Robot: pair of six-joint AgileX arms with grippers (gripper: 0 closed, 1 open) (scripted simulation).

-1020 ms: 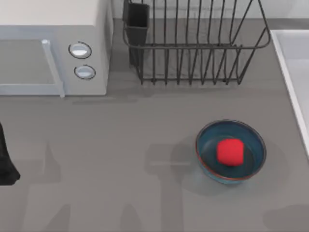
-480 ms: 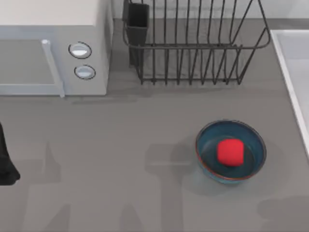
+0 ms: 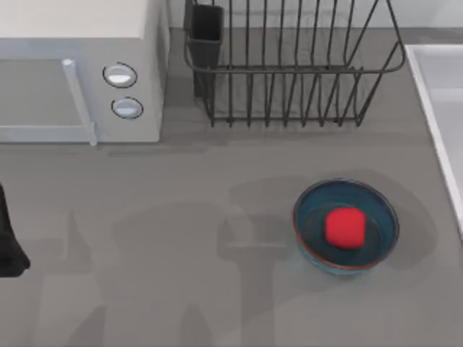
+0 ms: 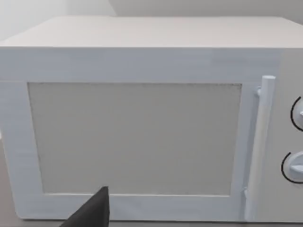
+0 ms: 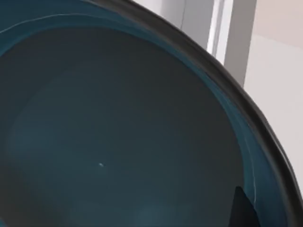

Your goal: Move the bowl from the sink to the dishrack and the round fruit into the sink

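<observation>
The right wrist view looks closely into a teal-blue bowl (image 5: 109,142), its dark rim curving across the view. A small dark sliver at the picture's edge may be part of the right gripper (image 5: 244,210); whether its fingers are wide, narrow or gripping the bowl cannot be told. This is judged to be the task's bowl, at the sink, whose pale wall (image 5: 236,38) rises just behind it.

The left arm (image 3: 9,238) sits idle at the tabletop's left edge. Its wrist view faces the white microwave (image 4: 137,137), with one dark tip of the left gripper (image 4: 94,210) showing; its opening cannot be told.

From above, a second, identical bowl (image 3: 377,210) rests on the grey tabletop (image 3: 181,217) toward the right edge, with the round fruit (image 3: 344,228) inside it. The sink (image 3: 434,94) runs along the right edge. The dishrack (image 3: 289,72) stands at the far edge, its black utensil cup (image 3: 206,32) at the corner nearest the microwave, which fills the far left corner.

To do this step well, the bowl should be gripped firmly on its rim, lifted clear of the sink wall, and lowered between the rack's upright bars.
</observation>
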